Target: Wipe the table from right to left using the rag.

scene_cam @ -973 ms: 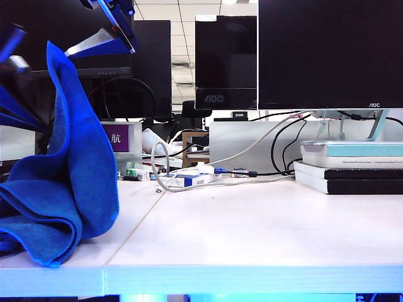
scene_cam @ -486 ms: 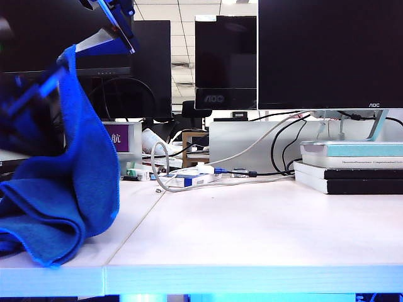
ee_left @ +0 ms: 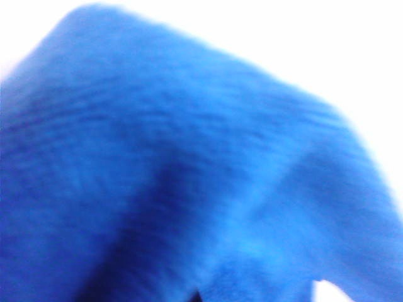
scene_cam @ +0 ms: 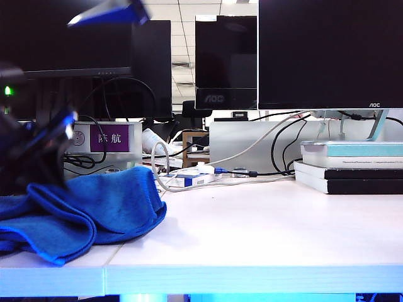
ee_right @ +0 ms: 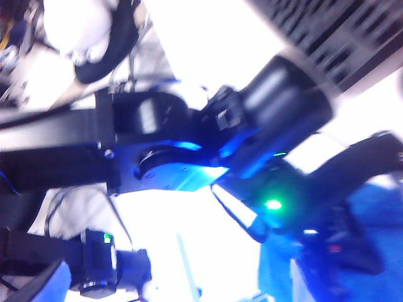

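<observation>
The blue rag (scene_cam: 94,207) lies in thick folds on the left part of the pale table (scene_cam: 264,233). My left gripper (scene_cam: 44,151) is a dark blur just above the rag's left side. In the left wrist view the rag (ee_left: 189,157) fills the picture and hides the jaws, which are shut on nothing. My right gripper (scene_cam: 107,12) hangs high above the rag at the top left, open and holding nothing; only a pale blue finger of it shows. The right wrist view looks down on the black left arm (ee_right: 189,145) and a patch of rag (ee_right: 378,207).
Large dark monitors (scene_cam: 327,50) stand along the back. A stack of books (scene_cam: 352,167) sits at the back right. Grey cables (scene_cam: 208,173) and a grey box with a purple label (scene_cam: 107,138) lie behind the rag. A thin seam (scene_cam: 135,233) crosses the table.
The left hand has come down from high at the left, and the rag that hung tall from the right gripper's finger has dropped into a low heap on the table. The right gripper stayed up.
</observation>
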Action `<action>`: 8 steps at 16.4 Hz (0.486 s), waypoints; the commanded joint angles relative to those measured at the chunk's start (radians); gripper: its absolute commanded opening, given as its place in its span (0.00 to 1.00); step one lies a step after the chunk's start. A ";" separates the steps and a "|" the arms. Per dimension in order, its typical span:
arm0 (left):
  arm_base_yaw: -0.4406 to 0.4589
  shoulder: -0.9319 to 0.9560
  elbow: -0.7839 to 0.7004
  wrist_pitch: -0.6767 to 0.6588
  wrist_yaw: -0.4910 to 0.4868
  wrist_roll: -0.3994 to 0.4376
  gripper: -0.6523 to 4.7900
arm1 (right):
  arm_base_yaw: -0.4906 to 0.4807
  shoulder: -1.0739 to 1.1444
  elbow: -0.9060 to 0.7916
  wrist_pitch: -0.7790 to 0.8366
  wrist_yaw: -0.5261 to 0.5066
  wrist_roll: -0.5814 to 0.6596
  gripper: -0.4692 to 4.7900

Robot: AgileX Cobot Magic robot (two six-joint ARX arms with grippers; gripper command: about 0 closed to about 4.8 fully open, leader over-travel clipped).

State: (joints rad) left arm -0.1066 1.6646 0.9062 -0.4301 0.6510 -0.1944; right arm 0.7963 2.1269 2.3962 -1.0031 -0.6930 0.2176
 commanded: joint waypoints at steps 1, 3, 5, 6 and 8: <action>0.000 -0.097 0.005 0.018 0.069 0.010 0.11 | -0.042 -0.077 0.004 0.013 0.100 -0.005 1.00; 0.000 -0.201 0.006 0.022 0.067 0.010 0.11 | -0.084 -0.136 0.004 0.016 0.163 -0.005 0.83; 0.000 -0.293 0.024 0.020 0.068 -0.005 0.11 | -0.127 -0.184 0.004 0.020 0.183 -0.005 0.24; 0.000 -0.331 0.039 0.019 0.066 -0.003 0.11 | -0.142 -0.204 0.004 0.019 0.198 -0.005 0.12; 0.000 -0.396 0.071 0.021 0.037 0.000 0.11 | -0.157 -0.241 0.004 0.007 0.246 -0.019 0.08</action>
State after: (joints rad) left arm -0.1070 1.2934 0.9604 -0.4206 0.7074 -0.1993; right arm 0.6392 1.9064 2.3966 -0.9985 -0.4759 0.2115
